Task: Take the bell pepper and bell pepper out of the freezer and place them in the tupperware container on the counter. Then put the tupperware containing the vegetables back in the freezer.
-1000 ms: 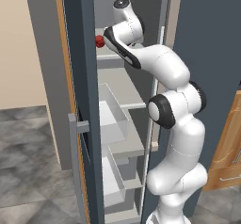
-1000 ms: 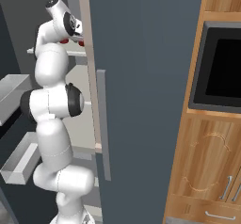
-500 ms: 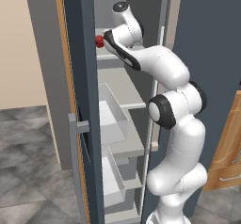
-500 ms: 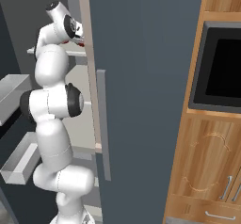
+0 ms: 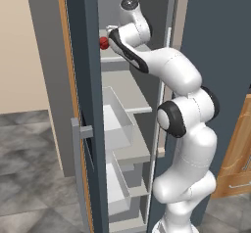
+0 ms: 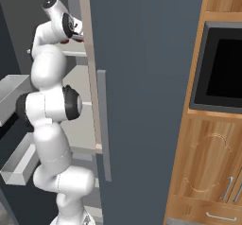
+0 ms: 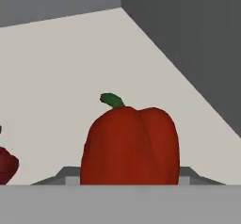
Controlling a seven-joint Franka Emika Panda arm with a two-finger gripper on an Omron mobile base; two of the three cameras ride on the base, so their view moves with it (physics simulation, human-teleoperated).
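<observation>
We find the arm reaching up into the open freezer (image 5: 88, 80), its hand (image 5: 109, 42) level with an upper light grey shelf (image 5: 115, 60). In the left base view a red bell pepper (image 5: 104, 43) rests on that shelf, beside the hand, close to the edge of the dark freezer door. In the right base view a small strip of red shows beside the hand (image 6: 73, 32), next to the pale edge of the other door.

The hand view puts a second bell pepper (image 7: 130, 145) directly ahead and very close — upright, red, with a short green stem at its top. It is held between the fingertips, with the grey freezer walls meeting in a corner behind it. The first bell pepper (image 7: 6, 165), darker red, is cut by the left edge of that view, beside the second and apart from it.

Fingertips are visible on both sides of the pepper in the hand view, closed on it.

Lower in the freezer, the left base view shows pale clear drawers (image 5: 117, 124) pulled partly out, and a grey bar handle (image 5: 76, 149) on the door. To the right stand wooden cabinets (image 6: 208, 172) with a dark built-in oven window (image 6: 222, 68).
</observation>
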